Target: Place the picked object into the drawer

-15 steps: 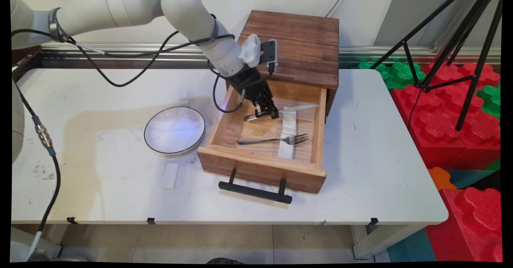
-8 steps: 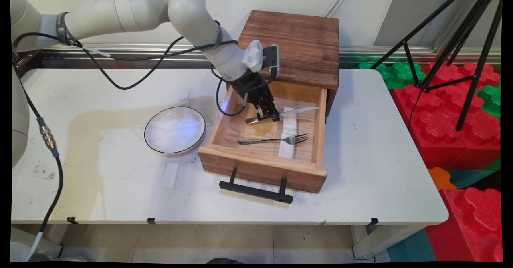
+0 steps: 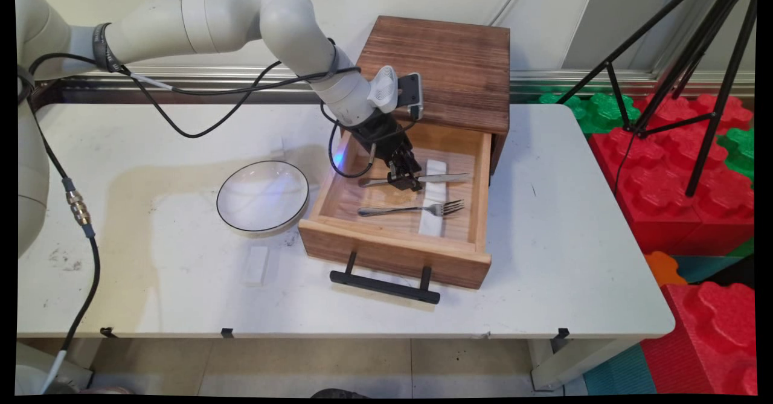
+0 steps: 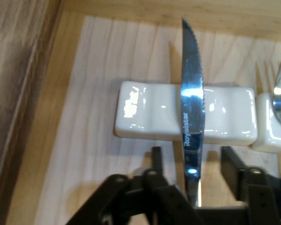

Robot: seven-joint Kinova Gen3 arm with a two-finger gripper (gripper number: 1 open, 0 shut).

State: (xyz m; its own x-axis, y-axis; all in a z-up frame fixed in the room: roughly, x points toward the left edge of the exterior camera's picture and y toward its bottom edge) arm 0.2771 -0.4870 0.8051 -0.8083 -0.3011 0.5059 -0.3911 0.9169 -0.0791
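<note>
My gripper point(image 3: 406, 180) reaches down into the open wooden drawer point(image 3: 392, 244). A steel knife point(image 3: 445, 177) lies level between its fingers, the serrated blade resting across a white ceramic rest point(image 3: 436, 167). In the hand view the knife point(image 4: 192, 108) runs straight up the middle over the rest point(image 4: 145, 115). The gripper point(image 4: 192, 157) is open, and each finger point(image 4: 156, 154) stands clear of the knife's handle. A fork point(image 3: 416, 210) lies nearer the drawer front on a second white rest point(image 3: 430, 224); its tines point(image 4: 278, 89) show at the right edge.
The drawer sticks out of a dark wooden cabinet point(image 3: 447, 66) and has a black handle point(image 3: 386, 286). A white plate point(image 3: 263, 195) sits left of the drawer, with a small white block point(image 3: 256, 265) in front of it. A black tripod point(image 3: 694, 60) and red foam blocks point(image 3: 682, 168) stand off the table's right.
The knife has come down from a tilted, lifted pose to lie flat across the white rest. The gripper has sunk lower into the drawer with it.
</note>
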